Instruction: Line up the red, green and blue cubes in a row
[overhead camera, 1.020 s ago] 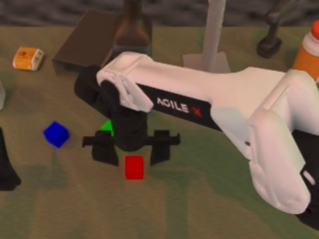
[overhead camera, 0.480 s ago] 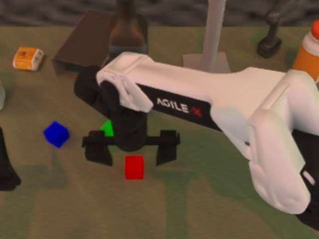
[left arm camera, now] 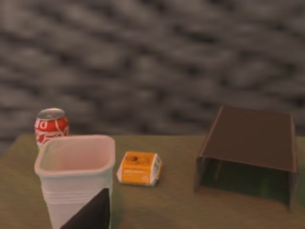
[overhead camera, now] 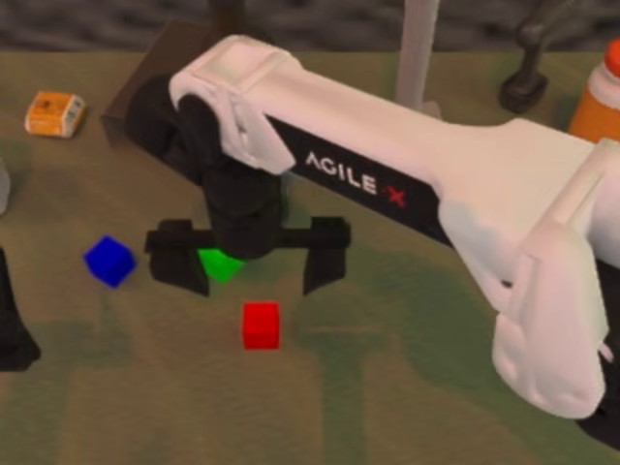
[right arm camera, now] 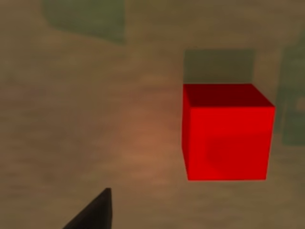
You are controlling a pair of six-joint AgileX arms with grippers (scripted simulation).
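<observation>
Red cube [overhead camera: 261, 325]: rested free on the tabletop [overhead camera: 387, 407], near the middle, unchanged over the last second; filled part of the right wrist view [right arm camera: 228, 132].

Green cube [overhead camera: 221, 263]: just up and left of the red one, partly hidden under the right gripper [overhead camera: 250, 267].

Blue cube [overhead camera: 108, 262]: left of the green, apart from it.

Right gripper: jaws spread wide, holding nothing. Over the last second it had moved away from the red cube toward the green and seemed to have risen. Judged: red cube released in place; green next.

Left arm [overhead camera: 12, 334]: parked at the left edge; jaws not seen.

Row: not yet straight.
</observation>
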